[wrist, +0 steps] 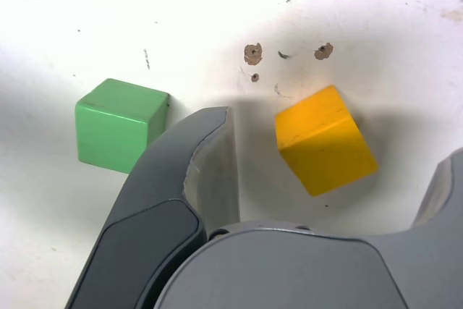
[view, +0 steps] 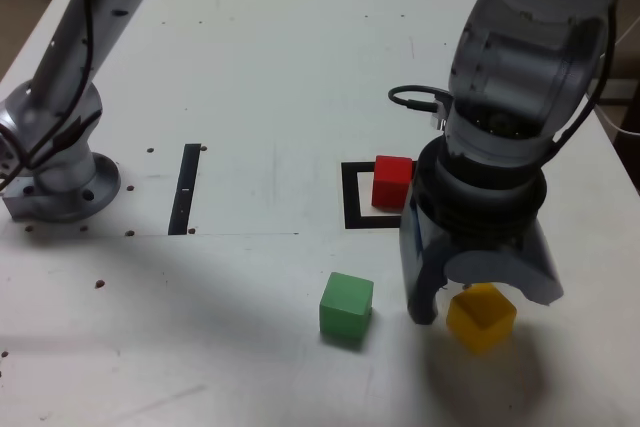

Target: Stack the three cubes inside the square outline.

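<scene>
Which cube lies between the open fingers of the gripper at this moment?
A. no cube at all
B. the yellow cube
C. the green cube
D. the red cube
B. The yellow cube sits in the gap between the two spread fingers, while the green cube lies outside them and the red cube rests on the square outline.

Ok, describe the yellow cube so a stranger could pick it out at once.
On the white table, find the grey arm's open tool on the exterior view's right. The yellow cube sits on the table between its jaws. The green cube lies outside them; the red cube sits farther back, in the square outline.
</scene>
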